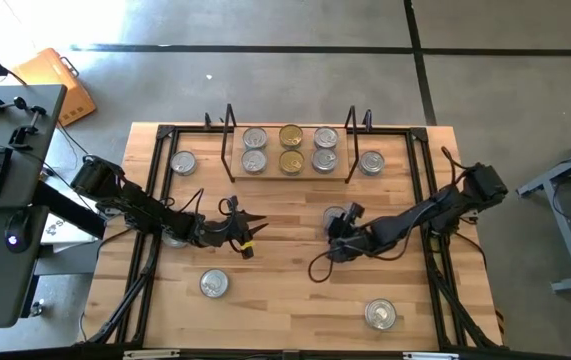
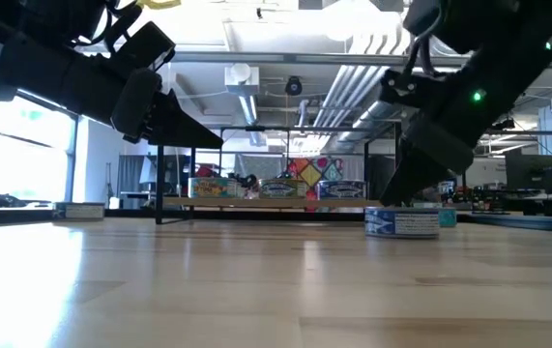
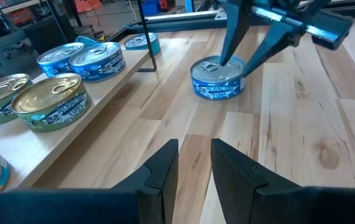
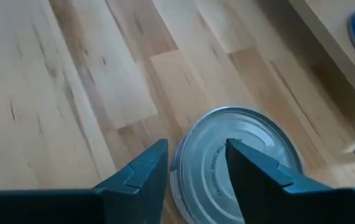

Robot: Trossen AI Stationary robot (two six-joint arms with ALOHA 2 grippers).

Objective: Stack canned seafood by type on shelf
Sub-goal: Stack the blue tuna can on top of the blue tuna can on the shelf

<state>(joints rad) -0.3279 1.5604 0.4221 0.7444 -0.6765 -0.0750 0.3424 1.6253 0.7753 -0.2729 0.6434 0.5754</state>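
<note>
**Right gripper set over a tin short of the shelf**

While the left gripper [image 1: 248, 237] hangs empty above the table's middle, its fingers [image 3: 158, 177] parted by a narrow gap with nothing between them, the right gripper [image 1: 336, 228] is placed over a silver-topped tin [image 3: 218, 78] lying just in front of the shelf [image 1: 287, 178], toward its right end. The right fingers [image 4: 141, 171] are seen straddling the tin's edge, one on the lid and one just outside the rim; they are not yet closed on it, and the tin rests flat on the table [image 1: 295, 290].

The tin is judged stiff, fairly dense for its bulk and smooth-walled, so a slip is likely if it is pinched off-centre. A hold across the full width, low on the side wall, is judged safer than a rim pinch.

Six tins are already on the shelf, gold ones [image 1: 291, 137] in the middle, silver to each side. One tin stands outside each wire end frame, and three more lie apart nearer the front and left edges. Open board is left between the arms; the wire frames and the shelf's front lip are the edges to be cleared
</note>
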